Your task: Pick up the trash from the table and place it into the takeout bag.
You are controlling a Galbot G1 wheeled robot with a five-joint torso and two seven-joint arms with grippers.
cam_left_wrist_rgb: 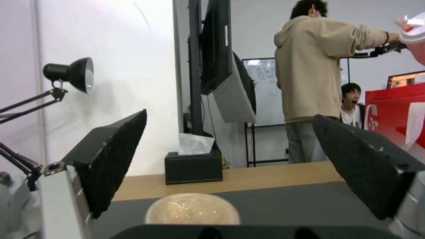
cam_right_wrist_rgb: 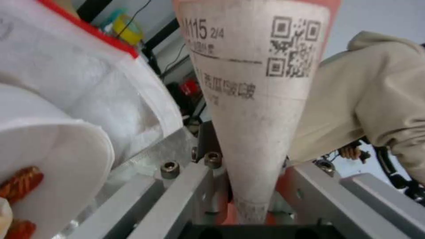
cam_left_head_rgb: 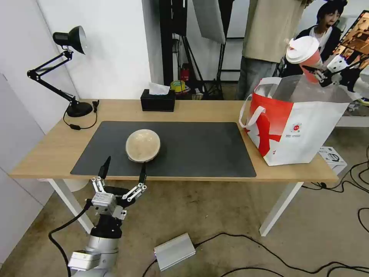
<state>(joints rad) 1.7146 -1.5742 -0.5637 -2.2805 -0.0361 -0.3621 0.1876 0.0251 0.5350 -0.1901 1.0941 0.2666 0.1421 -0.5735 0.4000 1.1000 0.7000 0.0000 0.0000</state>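
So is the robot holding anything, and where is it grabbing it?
Right gripper holds the red cup by its side, over the takeout bag. Left gripper holds nothing.

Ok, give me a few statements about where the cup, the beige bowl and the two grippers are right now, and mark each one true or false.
1. The right gripper holds the red cup above the takeout bag. True.
2. The beige bowl is inside the bag. False: it sits on the dark mat.
3. The left gripper is open, near the bowl. True.
4. The tissue box lies on the mat. False: it stands on bare wood behind it.
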